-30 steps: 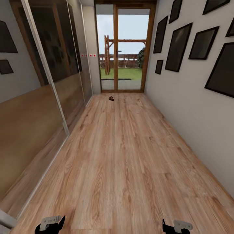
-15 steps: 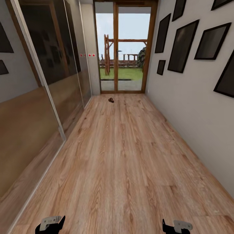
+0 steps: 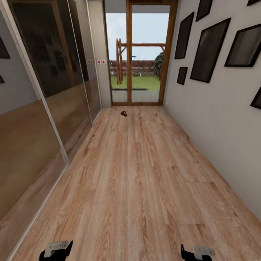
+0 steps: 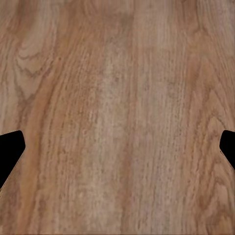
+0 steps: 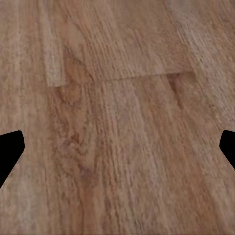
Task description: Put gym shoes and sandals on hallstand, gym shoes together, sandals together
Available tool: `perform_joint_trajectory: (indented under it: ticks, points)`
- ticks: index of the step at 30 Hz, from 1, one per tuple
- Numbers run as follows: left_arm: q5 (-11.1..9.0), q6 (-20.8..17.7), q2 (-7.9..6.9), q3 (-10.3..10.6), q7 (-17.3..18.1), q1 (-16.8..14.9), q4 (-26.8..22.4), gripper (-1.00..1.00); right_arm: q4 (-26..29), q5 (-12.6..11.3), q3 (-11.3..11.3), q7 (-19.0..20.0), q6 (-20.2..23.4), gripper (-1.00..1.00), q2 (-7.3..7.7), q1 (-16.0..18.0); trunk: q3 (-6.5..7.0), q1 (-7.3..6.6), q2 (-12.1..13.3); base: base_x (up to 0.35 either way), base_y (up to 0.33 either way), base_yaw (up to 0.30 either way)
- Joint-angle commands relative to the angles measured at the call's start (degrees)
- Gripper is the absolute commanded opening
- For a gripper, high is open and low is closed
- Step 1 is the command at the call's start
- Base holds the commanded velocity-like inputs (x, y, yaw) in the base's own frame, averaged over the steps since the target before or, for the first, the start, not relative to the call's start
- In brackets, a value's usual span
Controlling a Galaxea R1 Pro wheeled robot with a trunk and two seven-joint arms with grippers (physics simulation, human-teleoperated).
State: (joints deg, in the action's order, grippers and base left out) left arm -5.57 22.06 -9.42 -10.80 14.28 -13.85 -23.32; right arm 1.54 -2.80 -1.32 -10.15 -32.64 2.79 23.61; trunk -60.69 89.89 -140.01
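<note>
Head view showing the corridor floor [image 3: 137, 181] running up-frame to a glass door [image 3: 139, 54]. Lying just before that door, upper centre of frame, a small dark brown thing [image 3: 124, 113], probably one of the sandals, too small to tell for sure. Compared with a second ago, wall pictures [image 3: 208, 50] sliding outward and the mirrored wardrobe [image 3: 43, 90] edging left: camera rolling forward, floor things unmoved. Hanging at the bottom corners, left pincer [image 3: 56, 250] and right pincer [image 3: 197, 252], both spread wide and grasping nothing. Still approaching; no pickup begun.
</note>
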Motion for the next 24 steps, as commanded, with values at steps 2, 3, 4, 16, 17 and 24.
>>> perform_joint_trajectory:
  ticks: [2, 3, 4, 16, 17, 24]
  points:
    - [-0.58, 0.0, 0.01, -0.2, 0.57, -0.05, 0.05, 1.0, -0.04, -0.28, -0.08, 0.13, -0.23, 1.0, -0.01, 0.03, -0.05, 0.02, -0.02, 0.339, 0.0, 0.0]
    - [-0.58, 0.0, 0.01, -0.19, 0.57, -0.06, 0.04, 1.0, -0.04, -0.28, -0.08, 0.13, -0.23, 1.0, 0.0, 0.03, -0.05, 0.02, -0.02, 0.339, 0.0, 0.0]
    - [-0.58, 0.0, 0.01, -0.19, 0.57, -0.06, 0.04, 1.0, -0.04, -0.28, -0.08, 0.13, -0.23, 1.0, 0.01, 0.03, -0.05, 0.02, -0.02, 0.339, 0.0, 0.0]
    - [-0.58, 0.0, 0.01, -0.19, 0.57, -0.04, 0.04, 1.0, -0.04, -0.28, -0.08, 0.13, -0.23, 1.0, 0.01, 0.03, -0.05, 0.02, -0.02, 0.339, 0.0, 0.0]
    - [-0.6, 0.0, 0.01, -0.19, 0.57, -0.04, 0.04, 1.0, -0.04, -0.28, -0.08, 0.13, -0.23, 1.0, 0.02, 0.03, -0.05, 0.02, -0.02, 0.339, 0.0, 0.0]
    - [-0.62, 0.0, 0.03, -0.18, 0.57, -0.04, 0.03, 1.0, -0.04, -0.28, -0.08, 0.13, -0.23, 1.0, 0.02, 0.03, -0.05, 0.02, -0.02, 0.339, 0.0, 0.0]
